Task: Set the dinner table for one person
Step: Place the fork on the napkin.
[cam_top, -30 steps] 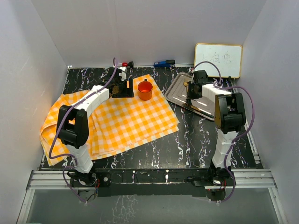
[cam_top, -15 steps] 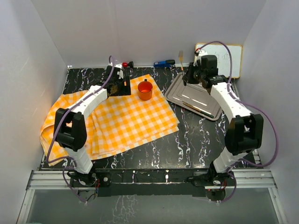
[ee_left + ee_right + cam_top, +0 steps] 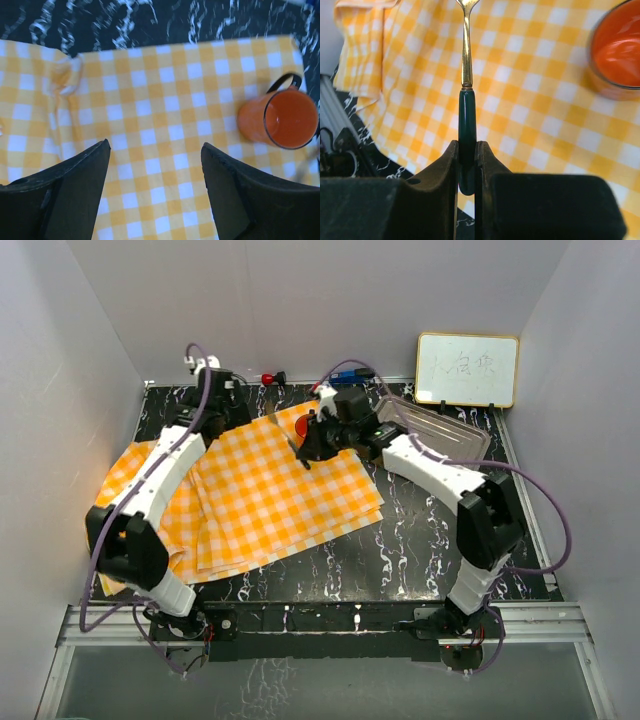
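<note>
The black marble-veined dinner table (image 3: 420, 540) carries an orange-and-white checked cloth (image 3: 260, 500). An orange cup (image 3: 280, 122) stands on the cloth's far right part; it is partly hidden behind my right gripper in the top view (image 3: 303, 425). My right gripper (image 3: 466, 145) is shut on the dark green handle of a gold utensil (image 3: 466, 60) and holds it above the cloth, left of the cup (image 3: 620, 45). The utensil's head is cut off by the frame. My left gripper (image 3: 155, 150) is open and empty above the cloth's far edge, left of the cup.
A steel tray (image 3: 445, 435) lies at the back right, partly under my right arm. A small whiteboard (image 3: 467, 368) leans on the back wall. A blue object (image 3: 345, 375) and a red one (image 3: 268, 378) lie at the table's far edge.
My right arm swung left from the tray to over the cloth beside the cup, carrying the utensil. My left gripper drew back from the cup toward the far left.
</note>
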Controlling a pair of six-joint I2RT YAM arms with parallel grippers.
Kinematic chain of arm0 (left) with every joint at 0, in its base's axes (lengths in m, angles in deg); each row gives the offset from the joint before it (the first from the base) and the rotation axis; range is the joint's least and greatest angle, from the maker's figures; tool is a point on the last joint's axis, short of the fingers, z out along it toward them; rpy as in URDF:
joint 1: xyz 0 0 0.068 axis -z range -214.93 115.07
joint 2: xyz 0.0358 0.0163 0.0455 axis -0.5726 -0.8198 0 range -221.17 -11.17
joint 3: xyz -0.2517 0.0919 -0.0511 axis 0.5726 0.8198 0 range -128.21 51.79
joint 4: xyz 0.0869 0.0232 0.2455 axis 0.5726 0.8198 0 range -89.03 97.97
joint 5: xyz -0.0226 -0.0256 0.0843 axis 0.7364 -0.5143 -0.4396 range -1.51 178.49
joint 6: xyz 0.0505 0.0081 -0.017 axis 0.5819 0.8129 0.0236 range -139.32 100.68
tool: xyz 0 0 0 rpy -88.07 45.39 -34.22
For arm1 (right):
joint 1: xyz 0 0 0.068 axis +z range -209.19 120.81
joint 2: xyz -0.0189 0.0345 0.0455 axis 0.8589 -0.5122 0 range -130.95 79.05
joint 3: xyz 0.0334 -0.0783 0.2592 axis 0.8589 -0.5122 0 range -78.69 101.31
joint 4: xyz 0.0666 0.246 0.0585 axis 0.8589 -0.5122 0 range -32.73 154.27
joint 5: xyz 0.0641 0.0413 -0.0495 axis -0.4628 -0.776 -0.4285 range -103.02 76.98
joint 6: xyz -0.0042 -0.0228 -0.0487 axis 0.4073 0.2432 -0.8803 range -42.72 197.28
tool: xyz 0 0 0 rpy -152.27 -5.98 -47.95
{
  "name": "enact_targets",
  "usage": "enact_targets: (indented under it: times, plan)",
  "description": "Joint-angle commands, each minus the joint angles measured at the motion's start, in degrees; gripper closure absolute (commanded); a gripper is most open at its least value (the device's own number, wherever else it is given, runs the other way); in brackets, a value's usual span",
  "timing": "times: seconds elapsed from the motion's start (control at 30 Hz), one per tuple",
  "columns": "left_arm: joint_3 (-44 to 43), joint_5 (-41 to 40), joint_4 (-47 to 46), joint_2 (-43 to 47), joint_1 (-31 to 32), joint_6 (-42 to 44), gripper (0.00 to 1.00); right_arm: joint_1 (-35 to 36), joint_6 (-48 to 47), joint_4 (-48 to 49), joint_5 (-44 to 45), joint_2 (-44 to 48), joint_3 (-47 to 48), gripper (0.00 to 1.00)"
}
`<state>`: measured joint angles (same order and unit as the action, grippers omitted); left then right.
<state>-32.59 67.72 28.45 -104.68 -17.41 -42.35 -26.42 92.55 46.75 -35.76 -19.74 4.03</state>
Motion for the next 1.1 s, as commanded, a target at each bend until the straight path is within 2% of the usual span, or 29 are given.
enact_targets:
  times: [0.0, 0.17, 0.53, 0.77, 0.97, 1.07]
  plan:
    - [0.58, -7.52, 0.65, 9.45, -3.84, -2.28, 0.27, 5.26, 3.18, 6.84, -4.93, -4.00, 1.66, 1.00]
    - [2.29, -9.19, 0.71, 12.26, -6.44, -3.27, 0.27, 11.57, 6.11, 11.11, -8.28, -9.67, 2.06, 1.00]
    - [3.90, -5.68, -1.07, 12.10, -7.06, -3.34, 0.26, 22.22, 14.66, 23.41, -12.67, -24.25, 7.83, 1.00]
    - [4.33, -5.33, -1.16, 12.61, -7.15, -2.99, 0.25, 24.09, 17.61, 27.27, -14.38, -30.66, 13.00, 1.00]
    - [4.33, -4.39, -1.43, 12.94, -7.15, -2.82, 0.25, 24.31, 26.74, 38.46, -17.36, -36.07, 16.85, 1.00]
    - [4.22, -4.36, -1.22, 13.00, -7.24, -2.60, 0.26, 24.44, 29.43, 40.55, -17.31, -38.95, 20.03, 1.00]
